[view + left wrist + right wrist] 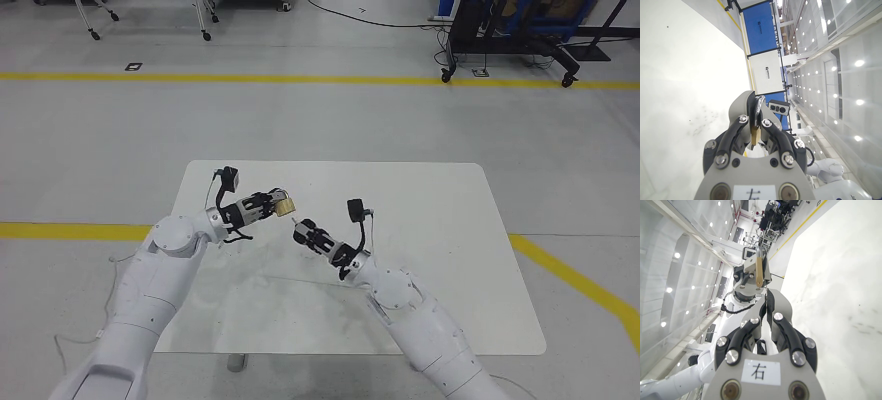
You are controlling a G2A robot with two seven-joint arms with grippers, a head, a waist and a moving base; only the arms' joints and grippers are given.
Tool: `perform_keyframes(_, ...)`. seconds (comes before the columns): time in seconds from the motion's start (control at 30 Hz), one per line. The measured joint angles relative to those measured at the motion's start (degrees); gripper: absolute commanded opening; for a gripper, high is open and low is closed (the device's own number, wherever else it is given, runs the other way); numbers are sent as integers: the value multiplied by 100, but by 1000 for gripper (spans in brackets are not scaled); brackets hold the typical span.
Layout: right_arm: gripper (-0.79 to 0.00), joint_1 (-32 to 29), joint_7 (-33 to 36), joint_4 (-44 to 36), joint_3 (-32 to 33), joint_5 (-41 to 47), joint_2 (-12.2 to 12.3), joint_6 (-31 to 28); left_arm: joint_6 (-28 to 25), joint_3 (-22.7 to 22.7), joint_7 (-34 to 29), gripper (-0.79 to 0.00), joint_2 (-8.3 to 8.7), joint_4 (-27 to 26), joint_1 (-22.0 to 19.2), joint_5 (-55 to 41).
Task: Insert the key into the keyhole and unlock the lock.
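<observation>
grey floor [320,120] | yellow lines [300,77] | white table [440,220] | ceiling lights [859,63] | blue panels [759,28] | wheeled cart [510,45]

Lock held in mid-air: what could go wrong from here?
The left end effector seems to pinch the lock by its shackle, so a push could swing it aside.
The right end effector is shut, and I can see the key in it; off aim, it may miss the keyhole.
A slip would drop the lock onto the table.

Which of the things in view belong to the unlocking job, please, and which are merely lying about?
Job: padlock, gripped by the left claw; right claw, shut on the key, pointed at it.
Lying about: white table; black wheeled frame; yellow floor line.
</observation>
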Motion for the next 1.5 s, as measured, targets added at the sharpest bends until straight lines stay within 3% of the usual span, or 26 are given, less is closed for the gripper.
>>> perform_keyframes(0.3,-785,-202,-117,-180,82,365,13,-214,89,-2,48,-785,-11,2,21,-100)
perform_keyframes(1.2,-785,187,-826,382,-333,524,-181,-97,375,108,324,-785,-69,-22,55,-95)
perform_keyframes(1.5,-785,154,-944,330,-328,365,-187,-104,970,137,477,-785,-101,45,54,-237)
